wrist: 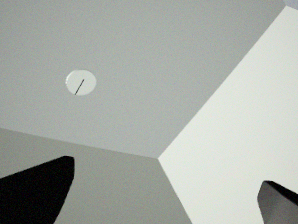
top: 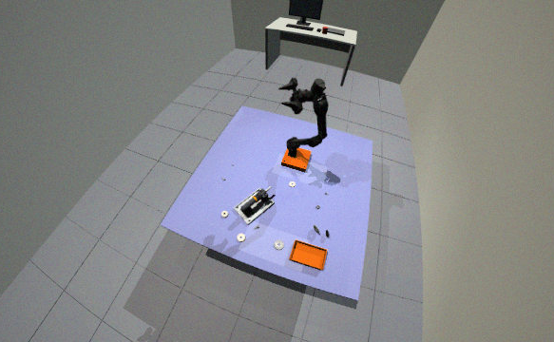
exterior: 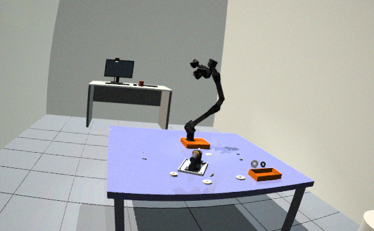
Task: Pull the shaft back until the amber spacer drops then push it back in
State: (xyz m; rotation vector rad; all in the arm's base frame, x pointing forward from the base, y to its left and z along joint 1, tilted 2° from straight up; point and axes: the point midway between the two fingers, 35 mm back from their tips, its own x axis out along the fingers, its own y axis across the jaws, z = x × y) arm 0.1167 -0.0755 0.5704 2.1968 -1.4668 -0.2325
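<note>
My gripper (top: 282, 96) (exterior: 195, 68) (wrist: 169, 180) is open and empty, raised high above the table, far from the assembly. The black housing (top: 248, 207) (exterior: 194, 158) stands on a white base plate (top: 251, 220) (exterior: 185, 165) left of the table's middle. A thin amber spacer (top: 256, 199) (exterior: 197, 153) shows on the assembly, between the housing and dark parts toward the arm. The light shaft end (top: 268, 189) (exterior: 199, 149) sticks out on the side toward the arm. Other spacers on the shaft are too small to tell apart.
An orange tray (top: 309, 256) (exterior: 265, 174) is at the front right, with two dark rings (top: 321, 231) standing behind it. Several white discs and small dark bits lie around the plate. The wrist view shows only walls, ceiling and a round fixture (wrist: 81, 82).
</note>
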